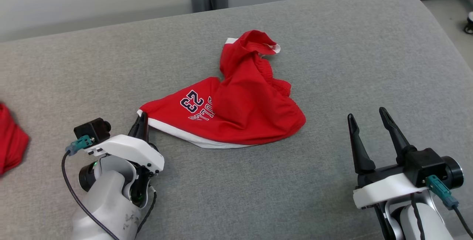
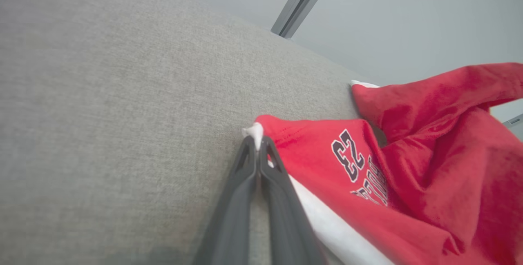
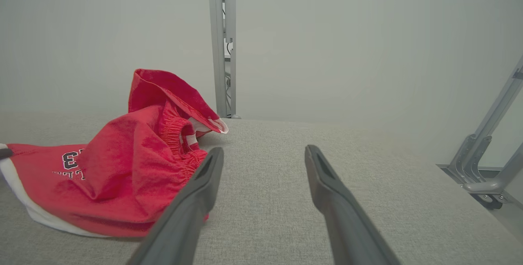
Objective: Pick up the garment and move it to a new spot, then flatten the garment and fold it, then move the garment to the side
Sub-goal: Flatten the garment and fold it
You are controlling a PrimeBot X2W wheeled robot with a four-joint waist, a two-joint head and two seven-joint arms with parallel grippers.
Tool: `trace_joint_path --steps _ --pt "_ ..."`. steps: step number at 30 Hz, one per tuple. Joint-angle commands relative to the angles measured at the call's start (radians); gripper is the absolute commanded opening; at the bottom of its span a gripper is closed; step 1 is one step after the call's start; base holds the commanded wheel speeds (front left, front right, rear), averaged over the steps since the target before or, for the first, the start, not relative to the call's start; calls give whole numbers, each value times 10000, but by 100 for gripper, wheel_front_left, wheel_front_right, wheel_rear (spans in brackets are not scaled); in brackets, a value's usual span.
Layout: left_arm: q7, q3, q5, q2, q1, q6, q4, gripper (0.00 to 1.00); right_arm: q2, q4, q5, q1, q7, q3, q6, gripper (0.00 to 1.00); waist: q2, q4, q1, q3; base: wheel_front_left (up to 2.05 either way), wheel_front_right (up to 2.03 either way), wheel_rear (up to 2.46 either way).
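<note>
Nearest the camera, the left gripper [image 1: 143, 118] is pinched tight on the white-edged corner of the garment [image 1: 240, 110], which lies crumpled in the middle of the grey cushion [image 1: 258, 188]. The right gripper [image 1: 366, 113] has its fingers spread with nothing between them, off to the garment's right and apart from it.

The task looks to be at its very start. A corner is caught, but the bulk of the cloth rests on the cushion, not yet carried anywhere, flattened or folded. All of that is left to do, and so is the last shift to the side.

On the red cloth near the gripped corner, a dark, white-outlined "23" reads upside down in the head view. Beneath it is a row of letters, partly lost in a fold, that cannot be read whole. Farther back, a white-hemmed leg end stands up in a peak. A second red cloth [image 1: 11, 140] lies at the cushion's left edge.
</note>
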Motion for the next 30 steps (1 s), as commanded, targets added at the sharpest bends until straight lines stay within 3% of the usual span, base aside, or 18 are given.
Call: trace_joint_path --steps 1,14,20,30 --pt "-72 -51 -27 55 73 -69 -61 0 -43 29 -38 -108 -51 -35 2 100 0 124 0 -56 0 0 0" --pt "-382 -489 -356 57 1355 295 -1786 0 -203 515 -88 -62 -51 157 2 100 0 899 0 -412 0 0 0" --pt "-380 -524 -280 54 2093 684 -3000 0 -677 1513 -132 -398 -34 435 2 100 0 1308 0 -439 0 0 0" --pt "-381 -760 -293 55 2428 893 -3546 0 -1774 3335 19 -1208 -34 2050 2 100 0 1659 0 -322 0 0 0"
